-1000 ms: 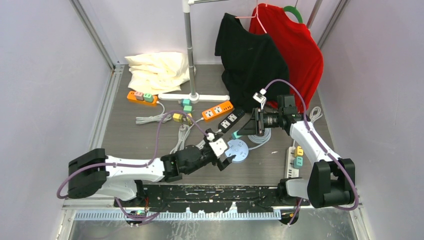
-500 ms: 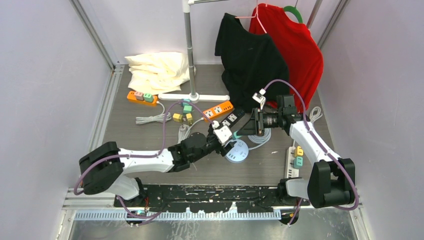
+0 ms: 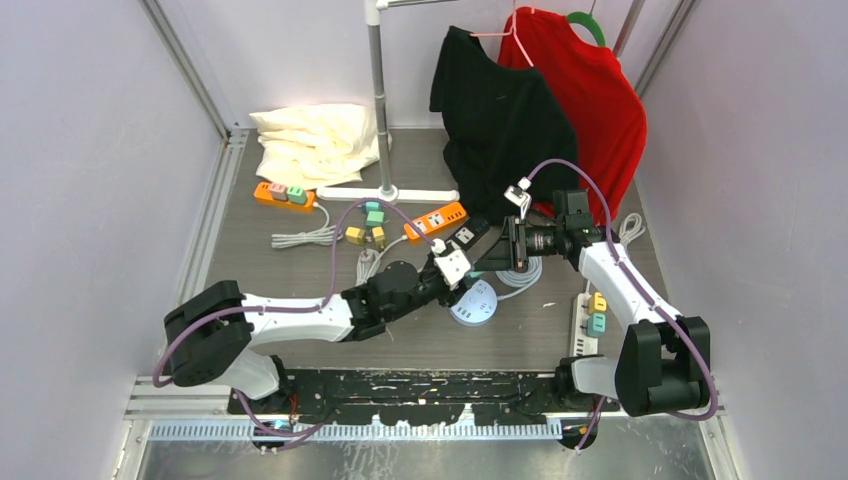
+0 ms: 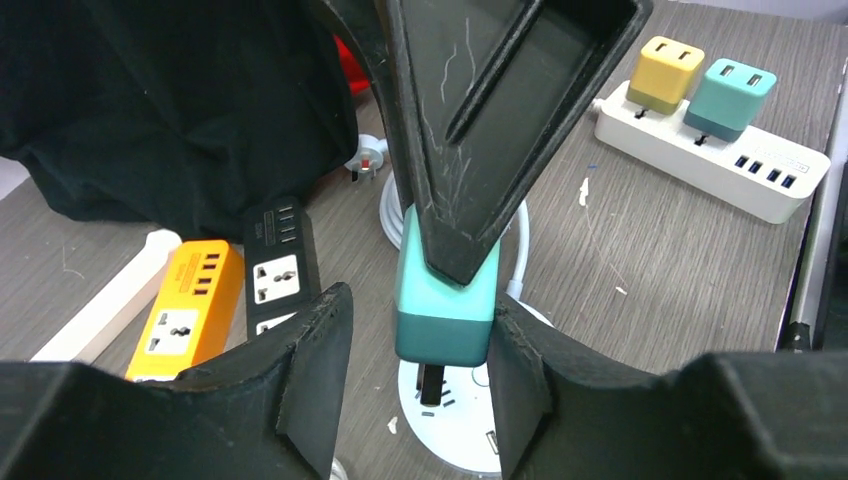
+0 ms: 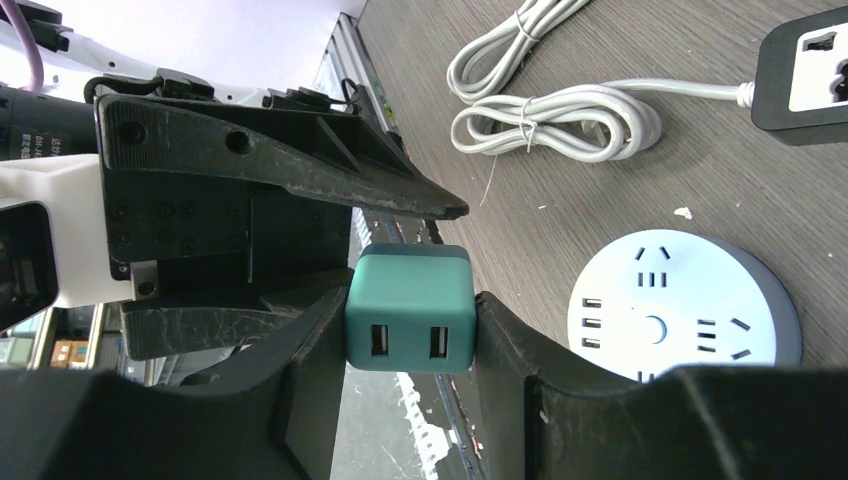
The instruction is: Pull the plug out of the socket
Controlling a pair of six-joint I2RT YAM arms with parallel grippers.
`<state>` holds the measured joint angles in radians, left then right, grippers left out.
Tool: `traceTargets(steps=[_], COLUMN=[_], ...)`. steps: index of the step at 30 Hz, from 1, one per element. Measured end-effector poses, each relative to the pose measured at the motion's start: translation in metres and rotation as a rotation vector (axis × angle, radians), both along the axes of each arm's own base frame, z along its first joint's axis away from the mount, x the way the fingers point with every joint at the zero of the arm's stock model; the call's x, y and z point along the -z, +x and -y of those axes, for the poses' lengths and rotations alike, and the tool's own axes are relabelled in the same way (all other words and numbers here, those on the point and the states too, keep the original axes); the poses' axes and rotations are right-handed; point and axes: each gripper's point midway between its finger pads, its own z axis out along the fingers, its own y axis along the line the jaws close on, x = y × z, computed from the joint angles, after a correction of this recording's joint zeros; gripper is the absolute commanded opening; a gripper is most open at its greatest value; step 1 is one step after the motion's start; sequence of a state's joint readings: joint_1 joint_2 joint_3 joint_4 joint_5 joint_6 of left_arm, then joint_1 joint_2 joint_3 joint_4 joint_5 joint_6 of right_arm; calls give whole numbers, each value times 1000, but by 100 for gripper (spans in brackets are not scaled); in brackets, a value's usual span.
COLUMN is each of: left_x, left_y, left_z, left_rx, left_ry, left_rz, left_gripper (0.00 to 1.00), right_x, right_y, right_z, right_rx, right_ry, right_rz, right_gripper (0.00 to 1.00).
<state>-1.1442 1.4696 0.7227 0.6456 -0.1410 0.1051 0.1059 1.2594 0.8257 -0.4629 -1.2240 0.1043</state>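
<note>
A teal plug (image 5: 410, 310) with two USB ports is pinched in my right gripper (image 5: 410, 300), which is shut on it. It hangs in the air, prongs bare, well above the round white socket (image 4: 455, 425) lying on the table (image 3: 300, 270). My left gripper (image 4: 420, 335) straddles the same plug (image 4: 445, 310) from the side. Its right finger is against the plug and a gap remains at its left finger, so it is open. In the top view both grippers meet at the plug (image 3: 478, 262), well above the socket (image 3: 474, 303).
An orange strip (image 3: 435, 220) and a black strip (image 3: 466, 237) lie just behind the socket. At the right edge a white strip (image 3: 590, 315) carries yellow and teal plugs. Coiled cables (image 3: 365, 265), a rack base (image 3: 388, 195), hanging shirts (image 3: 500, 120) and a pillow (image 3: 315, 140) lie further back.
My left arm has reached forward and right from beside the socket up to the plug, and its jaws have narrowed around it. The right arm has held still with the plug.
</note>
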Motion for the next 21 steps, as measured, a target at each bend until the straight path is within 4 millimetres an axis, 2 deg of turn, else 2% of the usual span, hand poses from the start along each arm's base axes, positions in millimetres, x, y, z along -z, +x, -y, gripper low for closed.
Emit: traceTargets(steps=[2, 3, 4, 7, 8, 9, 12, 14, 17, 21], left_x=[-2, -1, 1, 4, 4, 4, 6, 14, 34, 63], left_y=[-1, -1, -2, -2, -2, -2, -1, 1, 3, 14], left_z=[3, 3, 4, 4, 4, 4, 1, -8, -31, -74], left_rx=[9, 10, 18, 18, 18, 17, 10, -9, -59, -176], left_ry=[-4, -4, 15, 20, 19, 17, -1, -6, -9, -42], left_rz=[-4, -9, 7, -2, -3, -6, -34, -68, -141, -275], left_gripper=[6, 0, 0, 0, 0, 0, 0, 0, 0, 0], right_x=[0, 0, 0, 3, 3, 3, 4, 4, 6, 10], right_y=[0, 2, 2, 2, 2, 2, 0, -1, -3, -2], right_z=[0, 0, 0, 0, 0, 0, 0, 0, 1, 2], right_rx=[0, 1, 8, 18, 18, 17, -1, -11, -20, -19], right_ry=[-1, -1, -6, -16, -16, -16, -13, -14, -22, -39], right_rz=[3, 11, 1, -13, -14, -15, 12, 33, 54, 67], right_gripper=[2, 4, 10, 49, 83, 98, 100, 100, 100, 100])
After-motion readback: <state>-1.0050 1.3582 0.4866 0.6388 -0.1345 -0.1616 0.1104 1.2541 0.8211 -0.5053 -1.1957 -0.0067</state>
